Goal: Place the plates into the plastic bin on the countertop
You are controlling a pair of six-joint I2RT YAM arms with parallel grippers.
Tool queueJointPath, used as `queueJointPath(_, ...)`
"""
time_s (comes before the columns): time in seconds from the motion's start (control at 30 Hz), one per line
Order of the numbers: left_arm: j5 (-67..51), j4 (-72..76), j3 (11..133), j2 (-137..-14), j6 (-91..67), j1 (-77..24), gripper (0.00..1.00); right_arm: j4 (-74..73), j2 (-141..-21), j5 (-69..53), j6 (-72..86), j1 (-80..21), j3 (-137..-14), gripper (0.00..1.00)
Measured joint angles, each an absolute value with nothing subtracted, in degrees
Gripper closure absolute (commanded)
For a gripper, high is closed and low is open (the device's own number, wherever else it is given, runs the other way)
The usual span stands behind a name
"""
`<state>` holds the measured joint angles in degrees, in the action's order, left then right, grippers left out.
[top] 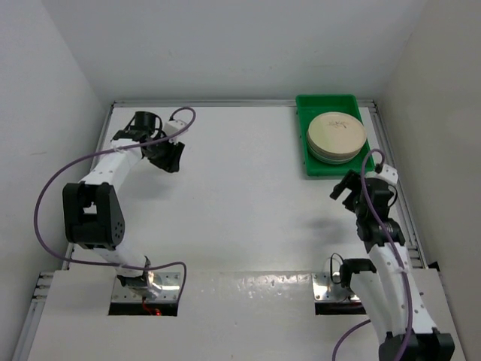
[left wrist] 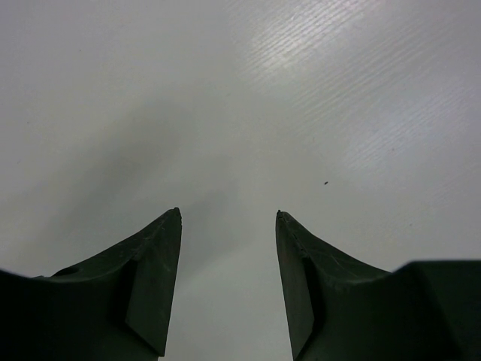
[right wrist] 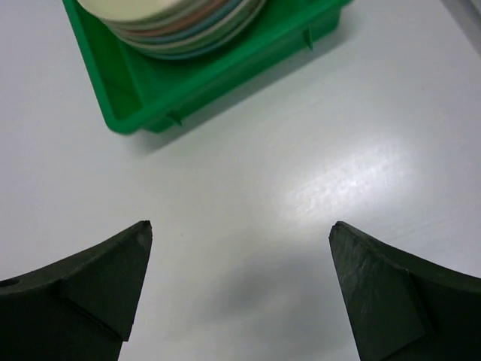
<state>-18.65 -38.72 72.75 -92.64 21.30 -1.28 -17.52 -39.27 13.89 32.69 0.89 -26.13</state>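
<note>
A stack of round cream plates (top: 336,136) lies in the green plastic bin (top: 309,160) at the back right of the white countertop (top: 240,203). In the right wrist view the stacked plates (right wrist: 180,30) show pastel rims inside the plastic bin (right wrist: 158,94). My right gripper (top: 347,186) hovers just in front of the bin's near edge, open and empty (right wrist: 240,229). Far off at the back left, my left gripper (top: 167,158) is open over bare countertop with nothing between its fingers (left wrist: 228,213).
A raised rail (top: 391,169) runs along the right edge beside the bin. White walls enclose the back and sides. A purple cable (top: 56,177) loops off the left arm. The arm bases (top: 146,289) sit at the near edge.
</note>
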Motion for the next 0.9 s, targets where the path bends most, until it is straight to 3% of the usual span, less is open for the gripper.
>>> queueJointPath(0.2,-16.8,-37.5,68.9,-91.4,17.4,-3.6,0.44,-29.2,-28.1,13.4,39.0,-1.3,-22.0,0.0)
queueJointPath(0.43,-10.7,-36.0,49.9,-81.4,21.5,-7.6,0.44,-34.4,-18.1,11.3,43.9,-1.3,-14.3,0.0)
queueJointPath(0.73,-5.6,-30.2,29.4,-66.4,30.3,-11.0,0.44,-35.2,-15.5,9.2,45.1,-1.3,-12.4,0.0)
queueJointPath(0.9,-4.0,-28.9,26.7,-62.7,31.3,-11.2,0.43,-35.2,-15.9,8.6,45.1,-1.3,-12.4,0.0)
